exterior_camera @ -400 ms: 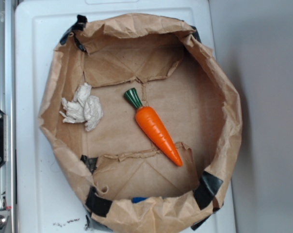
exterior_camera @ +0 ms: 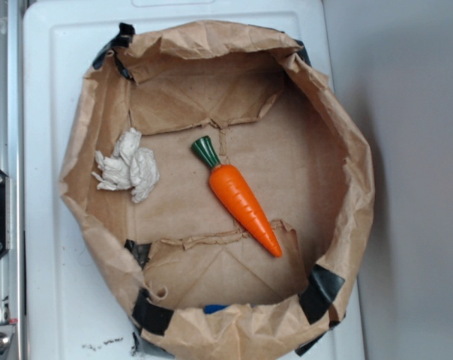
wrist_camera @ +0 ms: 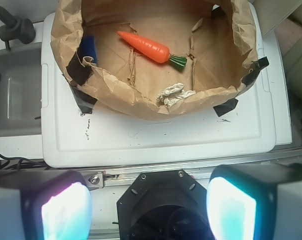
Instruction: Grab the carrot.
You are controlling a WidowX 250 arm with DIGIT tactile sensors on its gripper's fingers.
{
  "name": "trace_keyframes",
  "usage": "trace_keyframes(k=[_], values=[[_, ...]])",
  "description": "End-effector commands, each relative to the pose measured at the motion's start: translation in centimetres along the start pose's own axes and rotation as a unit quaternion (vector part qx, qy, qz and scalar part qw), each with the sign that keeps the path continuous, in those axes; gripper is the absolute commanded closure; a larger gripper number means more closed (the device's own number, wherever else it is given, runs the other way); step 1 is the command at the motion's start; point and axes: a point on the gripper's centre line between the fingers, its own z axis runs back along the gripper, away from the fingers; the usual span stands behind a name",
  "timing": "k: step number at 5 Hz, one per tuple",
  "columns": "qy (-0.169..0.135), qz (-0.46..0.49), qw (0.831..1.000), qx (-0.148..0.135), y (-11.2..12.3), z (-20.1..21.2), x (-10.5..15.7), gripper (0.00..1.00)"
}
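Not yet grabbed: carrot (exterior_camera: 241,195) lying untouched inside the brown paper bag (exterior_camera: 354,187) (beside a paper wad (exterior_camera: 127,167)), end effector (wrist_camera: 148,207) spread wide, well short of it, approach and grasp remaining.

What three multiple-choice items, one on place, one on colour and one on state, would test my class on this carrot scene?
1. Where does the carrot lie?
A. Inside the brown paper bag
B. On the white lid outside the bag
C. Between the gripper's fingers

2. What colour is the carrot's stem?
A. Yellow
B. Dark green
C. Red

3. How is the gripper in the wrist view?
A. Shut on the carrot
B. Shut on the paper wad
C. Open, holding nothing

Key: 1 A, the bag's walls ring it; 2 B, the ribbed stem shows green in both views; 3 C, its fingers stand wide apart, far from the carrot and the paper wad.
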Motion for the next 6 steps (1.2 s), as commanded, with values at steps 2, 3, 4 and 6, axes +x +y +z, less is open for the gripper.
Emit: trace_keyframes(k=[2, 3, 4, 6], values=[[-0.013, 0.008, 1.0, -0.026, 9.8, -1.1, 9.8, 0.0], [-0.013, 0.008, 1.0, -0.026, 9.8, -1.1, 9.8, 0.0], [-0.013, 0.008, 1.0, -0.026, 9.8, -1.1, 9.8, 0.0], [-0.005, -0.082, 0.997, -0.01, 8.7, -3.4, 10.7, 0.0]])
